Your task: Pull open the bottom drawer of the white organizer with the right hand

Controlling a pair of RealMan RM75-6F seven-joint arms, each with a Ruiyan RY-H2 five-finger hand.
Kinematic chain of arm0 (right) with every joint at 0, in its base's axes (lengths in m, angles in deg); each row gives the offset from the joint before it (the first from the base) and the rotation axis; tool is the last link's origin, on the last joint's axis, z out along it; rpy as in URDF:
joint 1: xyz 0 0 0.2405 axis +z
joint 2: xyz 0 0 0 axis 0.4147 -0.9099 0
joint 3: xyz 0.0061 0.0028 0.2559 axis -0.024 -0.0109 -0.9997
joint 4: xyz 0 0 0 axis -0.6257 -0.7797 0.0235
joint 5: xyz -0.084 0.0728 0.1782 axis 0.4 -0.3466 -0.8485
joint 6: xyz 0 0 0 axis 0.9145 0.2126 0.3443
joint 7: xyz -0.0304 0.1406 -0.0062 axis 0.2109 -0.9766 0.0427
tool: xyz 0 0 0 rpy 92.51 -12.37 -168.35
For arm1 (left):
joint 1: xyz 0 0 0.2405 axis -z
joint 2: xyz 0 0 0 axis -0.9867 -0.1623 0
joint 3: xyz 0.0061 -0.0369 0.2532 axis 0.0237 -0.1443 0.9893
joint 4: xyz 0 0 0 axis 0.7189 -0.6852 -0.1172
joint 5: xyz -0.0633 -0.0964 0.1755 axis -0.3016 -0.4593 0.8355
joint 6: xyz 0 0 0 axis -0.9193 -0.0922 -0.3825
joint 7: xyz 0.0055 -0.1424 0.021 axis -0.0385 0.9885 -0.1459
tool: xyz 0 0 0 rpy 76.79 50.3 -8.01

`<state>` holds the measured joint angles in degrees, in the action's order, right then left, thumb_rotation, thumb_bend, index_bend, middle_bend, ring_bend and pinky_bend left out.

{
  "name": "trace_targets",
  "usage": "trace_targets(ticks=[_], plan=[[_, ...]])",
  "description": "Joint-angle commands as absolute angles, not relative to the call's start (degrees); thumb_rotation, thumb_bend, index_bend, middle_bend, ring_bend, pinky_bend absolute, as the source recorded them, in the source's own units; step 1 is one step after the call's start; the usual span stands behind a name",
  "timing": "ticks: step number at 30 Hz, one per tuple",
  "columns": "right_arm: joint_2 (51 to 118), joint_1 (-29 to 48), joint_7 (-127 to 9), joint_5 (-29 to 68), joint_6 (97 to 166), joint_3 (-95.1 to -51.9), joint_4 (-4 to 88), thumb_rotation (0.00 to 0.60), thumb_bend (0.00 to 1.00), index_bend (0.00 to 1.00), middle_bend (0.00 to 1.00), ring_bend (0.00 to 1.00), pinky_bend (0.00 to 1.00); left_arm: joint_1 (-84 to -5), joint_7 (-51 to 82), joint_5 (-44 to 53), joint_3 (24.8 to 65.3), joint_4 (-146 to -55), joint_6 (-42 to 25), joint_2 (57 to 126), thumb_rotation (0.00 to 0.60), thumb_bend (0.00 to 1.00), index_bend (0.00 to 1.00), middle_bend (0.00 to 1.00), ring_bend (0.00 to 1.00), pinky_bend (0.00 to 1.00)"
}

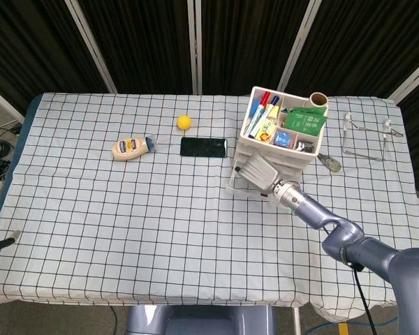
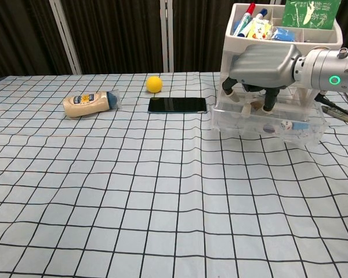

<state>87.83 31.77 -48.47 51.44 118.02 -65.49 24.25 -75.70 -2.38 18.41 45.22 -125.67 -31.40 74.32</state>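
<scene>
the right hand [image 2: 261, 62], fingers curled empty over the white organizer's [image 2: 284, 40] open bottom drawer [image 2: 267, 124], likely reaches lower next.

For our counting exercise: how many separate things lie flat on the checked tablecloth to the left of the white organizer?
3: a sauce bottle lying on its side furthest left, a yellow ball further back, and a black phone closest to the organizer. None seem hidden.
</scene>
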Motion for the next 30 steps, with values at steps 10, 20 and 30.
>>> trace_targets(ticks=[10, 20, 30], plan=[[89.1, 32.1, -48.7, 51.2, 117.7, -65.1, 22.0, 0.600, 0.00, 0.54, 1.00, 1.00, 1.00, -75.6, -2.1, 18.0, 45.4, -125.3, -31.1, 74.3, 0.600, 0.04, 0.00, 0.00, 0.00, 0.00], [90.0, 32.3, -49.2, 51.3, 118.0, -64.8, 20.8, 0.600, 0.08, 0.56, 1.00, 1.00, 1.00, -75.4, -1.8, 17.4, 45.3, -125.2, -30.9, 74.3, 0.600, 0.04, 0.00, 0.00, 0.00, 0.00], [90.6, 32.5, -49.8, 51.3, 118.1, -64.5, 19.7, 0.600, 0.12, 0.57, 1.00, 1.00, 1.00, -75.2, -1.7, 17.2, 45.4, -124.9, -30.6, 74.3, 0.600, 0.04, 0.00, 0.00, 0.00, 0.00]])
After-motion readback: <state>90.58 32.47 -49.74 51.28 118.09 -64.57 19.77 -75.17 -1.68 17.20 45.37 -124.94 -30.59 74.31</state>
